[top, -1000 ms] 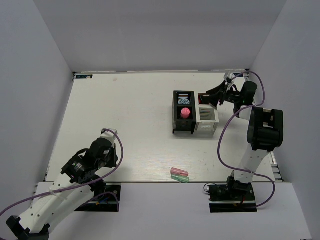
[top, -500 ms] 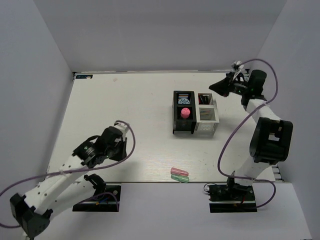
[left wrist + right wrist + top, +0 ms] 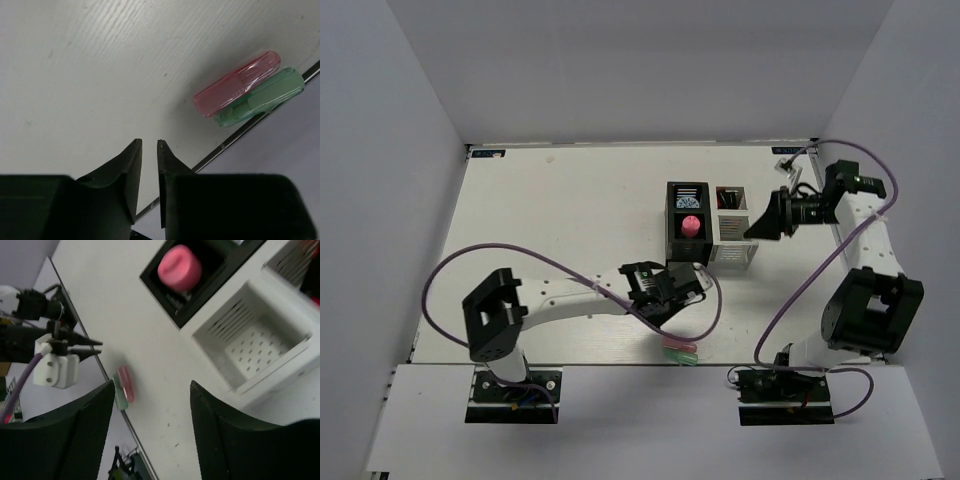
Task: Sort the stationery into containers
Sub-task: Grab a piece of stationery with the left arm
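Two oblong pieces of stationery lie side by side at the table's near edge, a pink one and a green one. My left gripper hovers just behind them, its jaws a narrow slit apart with nothing between. The black container holds a round pink item. Beside it stands the white container, its near compartment bare. My right gripper hangs open to the right of the white container, holding nothing.
The white container's far compartment holds dark items with a red tip. The table's near edge runs right beside the two pieces. My left arm stretches low across the near half of the table, its purple cable looping by the pieces.
My left arm has swung from the near left corner to the middle, by the two pieces, and its jaws have parted a little. My right gripper came forward from behind the white container.
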You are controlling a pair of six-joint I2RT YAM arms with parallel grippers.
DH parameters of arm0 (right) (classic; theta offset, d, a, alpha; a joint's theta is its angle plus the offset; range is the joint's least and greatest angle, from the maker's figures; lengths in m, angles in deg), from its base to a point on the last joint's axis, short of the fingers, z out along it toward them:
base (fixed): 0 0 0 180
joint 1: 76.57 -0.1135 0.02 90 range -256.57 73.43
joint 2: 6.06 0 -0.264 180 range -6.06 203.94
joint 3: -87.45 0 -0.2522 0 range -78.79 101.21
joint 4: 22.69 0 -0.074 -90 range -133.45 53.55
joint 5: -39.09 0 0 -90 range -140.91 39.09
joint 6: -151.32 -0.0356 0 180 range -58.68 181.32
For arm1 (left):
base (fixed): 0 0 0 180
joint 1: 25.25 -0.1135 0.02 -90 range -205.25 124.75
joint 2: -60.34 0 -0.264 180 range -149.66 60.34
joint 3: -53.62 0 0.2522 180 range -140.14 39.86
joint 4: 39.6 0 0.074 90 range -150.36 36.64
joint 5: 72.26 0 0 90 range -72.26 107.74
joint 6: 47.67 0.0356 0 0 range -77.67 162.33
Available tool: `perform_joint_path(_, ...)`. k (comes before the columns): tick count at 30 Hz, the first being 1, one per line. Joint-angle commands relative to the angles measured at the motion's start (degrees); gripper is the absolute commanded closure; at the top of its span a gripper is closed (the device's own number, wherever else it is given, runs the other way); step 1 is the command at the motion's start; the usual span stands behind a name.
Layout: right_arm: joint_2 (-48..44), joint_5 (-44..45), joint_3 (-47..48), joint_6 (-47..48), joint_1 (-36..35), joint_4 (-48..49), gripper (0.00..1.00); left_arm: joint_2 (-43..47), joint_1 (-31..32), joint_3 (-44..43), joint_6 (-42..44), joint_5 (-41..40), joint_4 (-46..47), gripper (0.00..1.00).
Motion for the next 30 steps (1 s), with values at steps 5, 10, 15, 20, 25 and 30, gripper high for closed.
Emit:
perform_joint_path(5, -14.6, 3.1, -11.6, 8.3, 0.3, -0.2, 0.57, -6.9, 1.3, -6.5, 8.6, 3.7, 3.4, 0.6)
perform_joint_path(10, -18.8, 0.9, -16.4, 5.1, 0.3, 3.8, 0.98, -9.7, 1.4, -7.1, 9.5, 6.9, 6.6, 0.59)
perform_joint_path(15, -20.6, 2.5, -19.4, 1.7, 0.6, 7.7, 0.64, -10.7, 2.8, -6.5, 9.5, 11.5, 8.0, 0.57)
perform_joint_path(20, -21.7, 3.7, -20.4, -0.1, 0.9, 9.5, 0.62, -11.4, 3.0, -5.7, 10.1, 15.9, 8.3, 0.56)
perform_joint_path(25, -22.1, 4.3, -20.8, -0.3, 1.7, 9.4, 0.61, -12.9, 3.1, -5.8, 11.1, 20.1, 7.0, 0.56)
perform_joint_path(30, -22.5, 3.9, -21.8, 0.4, 2.5, 9.1, 0.61, -14.5, 2.7, -5.8, 11.9, 19.6, 5.9, 0.56)
